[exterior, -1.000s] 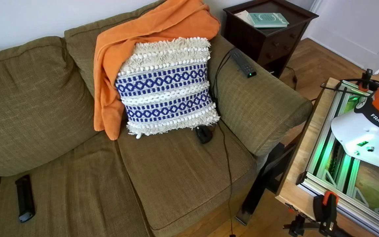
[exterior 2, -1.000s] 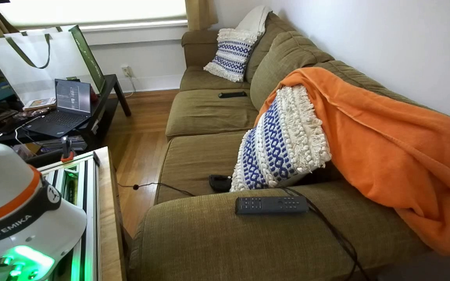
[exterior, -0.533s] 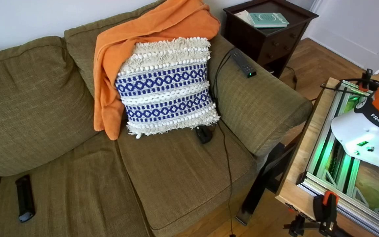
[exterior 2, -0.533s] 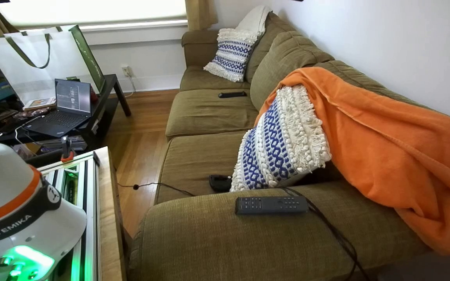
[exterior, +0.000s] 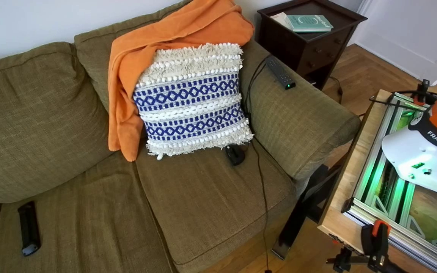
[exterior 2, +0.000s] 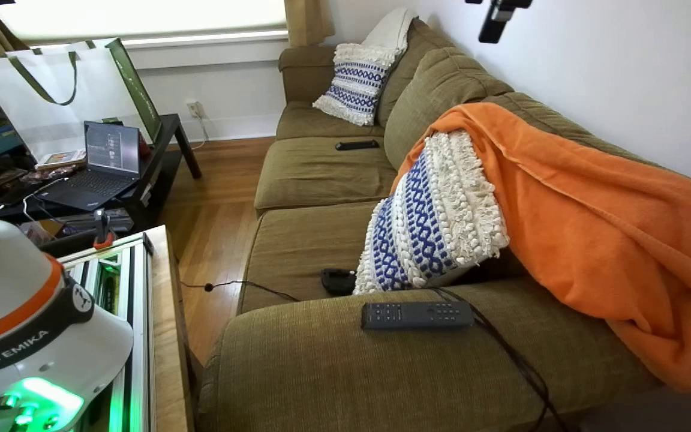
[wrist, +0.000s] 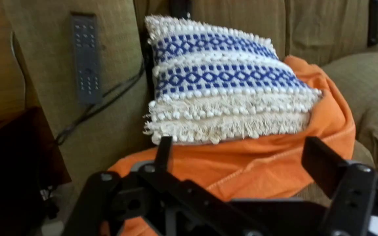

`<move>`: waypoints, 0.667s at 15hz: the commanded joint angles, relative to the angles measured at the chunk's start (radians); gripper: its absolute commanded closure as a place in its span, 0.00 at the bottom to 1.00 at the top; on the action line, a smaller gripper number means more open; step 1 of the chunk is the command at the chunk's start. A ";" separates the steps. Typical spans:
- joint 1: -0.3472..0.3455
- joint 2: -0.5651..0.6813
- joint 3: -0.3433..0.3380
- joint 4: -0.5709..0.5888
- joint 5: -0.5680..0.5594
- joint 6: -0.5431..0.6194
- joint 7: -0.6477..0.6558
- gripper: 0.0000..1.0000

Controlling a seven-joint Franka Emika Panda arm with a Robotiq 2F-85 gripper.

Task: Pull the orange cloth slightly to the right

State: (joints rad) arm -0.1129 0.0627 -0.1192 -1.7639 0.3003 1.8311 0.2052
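The orange cloth (exterior: 180, 30) lies in loose folds over the couch back and around the top of the patterned cushion (exterior: 192, 102). In an exterior view the orange cloth (exterior 2: 609, 228) also hangs over the back of the armrest. In the wrist view the orange cloth (wrist: 215, 167) lies below and between my fingers. My gripper (wrist: 240, 137) is open and empty, its jaws wide apart. In an exterior view one dark finger (exterior 2: 493, 29) shows at the top edge, apart from the cloth and well above it. The rest of the gripper is out of that view.
A grey remote (exterior 2: 417, 315) and black cables (exterior 2: 519, 360) lie on the armrest (exterior 2: 321, 372). A black object (exterior: 29, 229) lies on the seat. A dark side table (exterior: 309, 41) with books stands beside the couch. A white wall (exterior 2: 621, 78) rises behind it.
My gripper has come down into the top of an exterior view, where half a second ago only a dark sliver showed. The orange cloth and cushion have not moved.
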 commanded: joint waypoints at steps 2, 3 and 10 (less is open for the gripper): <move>-0.015 0.131 -0.009 0.041 0.058 0.228 0.090 0.00; -0.016 0.160 -0.010 0.046 0.062 0.269 0.117 0.00; -0.023 0.366 -0.019 0.120 0.091 0.450 0.367 0.00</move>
State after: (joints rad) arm -0.1248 0.3356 -0.1345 -1.7172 0.3398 2.2507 0.4938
